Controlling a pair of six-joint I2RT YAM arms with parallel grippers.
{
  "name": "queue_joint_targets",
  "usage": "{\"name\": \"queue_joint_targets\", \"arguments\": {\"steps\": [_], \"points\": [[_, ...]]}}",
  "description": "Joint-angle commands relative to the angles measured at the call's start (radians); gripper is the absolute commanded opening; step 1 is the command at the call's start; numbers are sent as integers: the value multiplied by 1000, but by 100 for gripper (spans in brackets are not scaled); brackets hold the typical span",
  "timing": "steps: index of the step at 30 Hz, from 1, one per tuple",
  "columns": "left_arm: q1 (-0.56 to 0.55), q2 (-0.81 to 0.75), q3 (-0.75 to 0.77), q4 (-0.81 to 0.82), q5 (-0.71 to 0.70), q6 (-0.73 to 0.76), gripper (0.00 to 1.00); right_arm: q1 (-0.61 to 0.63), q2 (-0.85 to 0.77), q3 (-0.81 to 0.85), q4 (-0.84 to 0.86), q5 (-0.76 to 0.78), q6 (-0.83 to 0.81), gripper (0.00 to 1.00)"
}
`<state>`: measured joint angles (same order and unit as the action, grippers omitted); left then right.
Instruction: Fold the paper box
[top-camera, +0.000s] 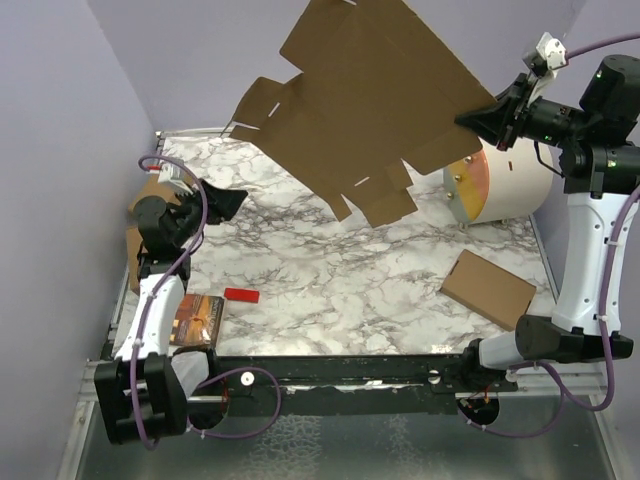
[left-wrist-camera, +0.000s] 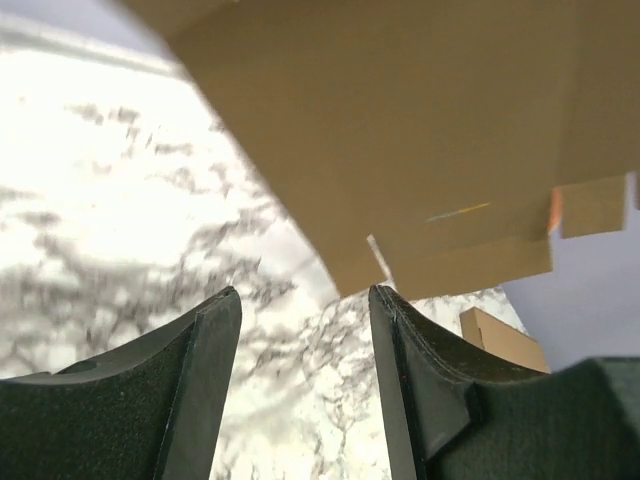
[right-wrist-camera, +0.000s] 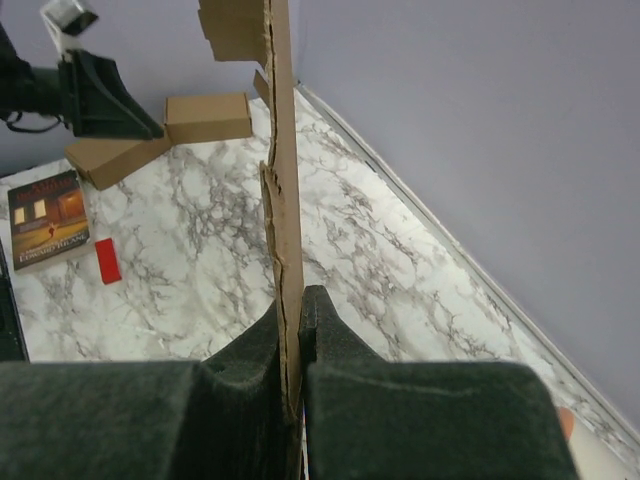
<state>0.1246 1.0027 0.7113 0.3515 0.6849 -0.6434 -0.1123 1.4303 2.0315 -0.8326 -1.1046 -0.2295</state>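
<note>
Above the marble worktop (top-camera: 330, 290), the paper box (top-camera: 370, 100) hangs as a flat, unfolded sheet. It is tilted, with its flaps and tabs spread, and it touches no surface. The right end effector (top-camera: 478, 115) is closed on the sheet's right edge. In the right wrist view the two pads clamp the cardboard (right-wrist-camera: 283, 200) edge-on with no gap between them (right-wrist-camera: 297, 310).

At the far right of the worktop, a cream cylinder (top-camera: 510, 185) with an orange end lies on its side, partly behind the sheet's lower corner. A smaller flat cardboard box (top-camera: 488, 288) lies near the right edge, just in front of the cylinder. Two further small cardboard boxes (right-wrist-camera: 205, 117) sit at the left edge.

The left end effector (top-camera: 228, 200) is held over the left side of the worktop. Its jaws are partly open and grip nothing (left-wrist-camera: 305, 295), and the sheet (left-wrist-camera: 400, 120) is above and ahead of them, not in contact.

A book (top-camera: 197, 320) lies at the near left corner. A small red block (top-camera: 241, 295) lies just beside it.
</note>
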Motion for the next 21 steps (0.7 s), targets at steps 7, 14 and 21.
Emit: {"name": "queue_joint_targets", "arguments": {"steps": [7,14,21], "points": [[173,149,-120,448,55,-256,57,-13,-17,22,76,-57,46,1],[303,327,-104,798,71,-514,58,-13,-44,39,96,-183,-9,1],[317,460,-3,1046,96,-593,60,-13,-68,33,102,-235,-15,1]]}}
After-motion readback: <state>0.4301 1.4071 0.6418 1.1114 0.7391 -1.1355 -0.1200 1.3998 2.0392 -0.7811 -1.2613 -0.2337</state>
